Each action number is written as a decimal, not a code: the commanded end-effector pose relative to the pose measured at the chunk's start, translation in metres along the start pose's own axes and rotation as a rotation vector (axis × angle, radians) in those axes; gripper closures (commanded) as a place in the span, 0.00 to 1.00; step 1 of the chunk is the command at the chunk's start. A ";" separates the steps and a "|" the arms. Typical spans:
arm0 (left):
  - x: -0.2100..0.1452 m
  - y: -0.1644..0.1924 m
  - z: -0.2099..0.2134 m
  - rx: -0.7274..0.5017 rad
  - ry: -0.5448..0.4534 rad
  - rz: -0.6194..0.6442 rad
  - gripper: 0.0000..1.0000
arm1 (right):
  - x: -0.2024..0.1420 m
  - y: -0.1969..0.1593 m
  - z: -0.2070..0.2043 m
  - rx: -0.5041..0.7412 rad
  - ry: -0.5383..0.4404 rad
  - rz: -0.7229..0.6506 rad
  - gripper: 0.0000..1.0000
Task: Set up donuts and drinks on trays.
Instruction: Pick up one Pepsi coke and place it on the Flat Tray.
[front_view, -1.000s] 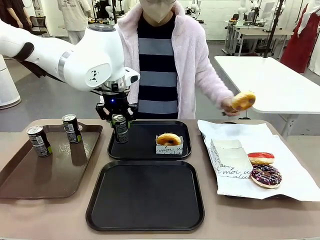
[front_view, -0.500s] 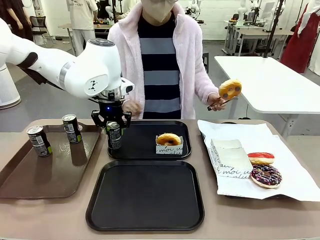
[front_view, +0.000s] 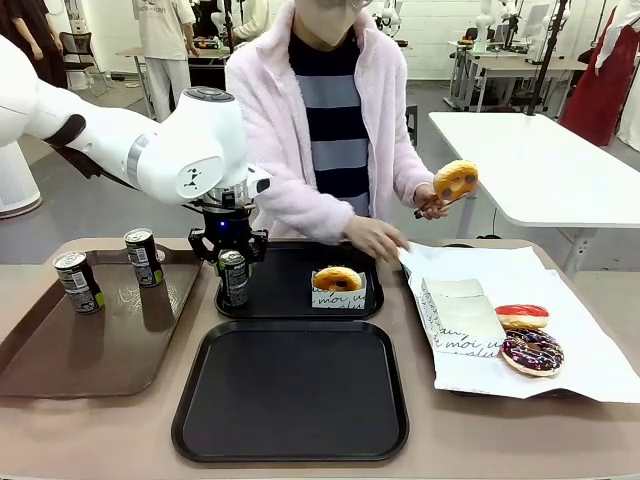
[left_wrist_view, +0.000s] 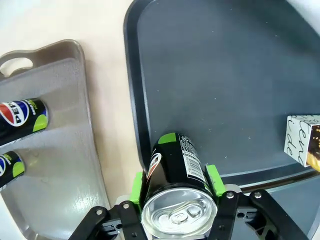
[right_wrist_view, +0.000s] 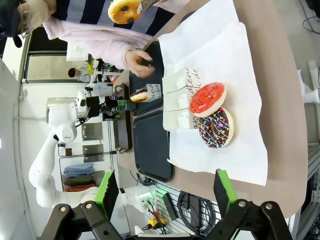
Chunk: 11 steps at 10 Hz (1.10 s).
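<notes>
Fingers (left_wrist_view: 213, 179) of the left gripper (front_view: 233, 263) are clamping a dark can (front_view: 234, 284) near its top, green pads pressing on both sides just under the silver lid. Can is standing upright at the left edge of the far black tray (front_view: 290, 262), just inside the rim. Can't tell whether its base is touching the tray floor.

A golden donut in a white sleeve (front_view: 338, 281) is sitting on that far tray, right of centre, well apart from the held can.

Near black tray (front_view: 290, 395) is lying directly robot-side of the far tray, rims almost touching.

Left of the far tray, a brown tray (front_view: 110, 345) is carrying one upright can (front_view: 77, 282) and a second upright can (front_view: 144, 257).

Right of the far tray, white paper (front_view: 590, 372) is covering the counter (front_view: 100, 432). It is carrying a stack of paper sleeves (front_view: 460, 315), a red-iced donut (front_view: 522, 316) and a chocolate sprinkled donut (front_view: 532, 352).

Person is standing behind the far tray. One hand (front_view: 375, 238) is hovering at its far right corner. The other hand (front_view: 430, 200) is holding a yellow donut (front_view: 455, 180) up on what looks like tongs, above and right of the far tray.

Right gripper (right_wrist_view: 165, 192) is showing its fingers wide apart, gripping nothing, and is looking at the far tray from well off.
</notes>
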<state>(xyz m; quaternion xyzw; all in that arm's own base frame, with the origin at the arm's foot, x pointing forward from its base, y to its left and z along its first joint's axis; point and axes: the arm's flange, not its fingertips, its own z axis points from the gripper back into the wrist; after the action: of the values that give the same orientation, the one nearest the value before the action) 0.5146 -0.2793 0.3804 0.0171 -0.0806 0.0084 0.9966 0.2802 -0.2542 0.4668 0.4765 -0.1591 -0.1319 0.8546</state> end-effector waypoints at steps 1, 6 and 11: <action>0.007 -0.005 0.002 -0.053 -0.013 0.007 0.14 | 0.002 0.000 0.001 0.017 -0.008 0.009 0.00; -0.026 0.008 0.047 -0.040 -0.015 -0.028 0.00 | 0.002 0.000 0.001 0.017 -0.008 0.009 0.00; -0.114 0.120 0.150 -0.023 -0.013 -0.197 0.00 | 0.002 0.000 0.001 0.017 -0.008 0.009 0.00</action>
<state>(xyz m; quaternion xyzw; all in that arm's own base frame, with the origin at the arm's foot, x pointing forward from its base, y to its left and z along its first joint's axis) 0.3935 -0.1970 0.5111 0.0221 -0.0860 -0.0753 0.9932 0.2806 -0.2542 0.4661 0.4765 -0.1580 -0.1323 0.8547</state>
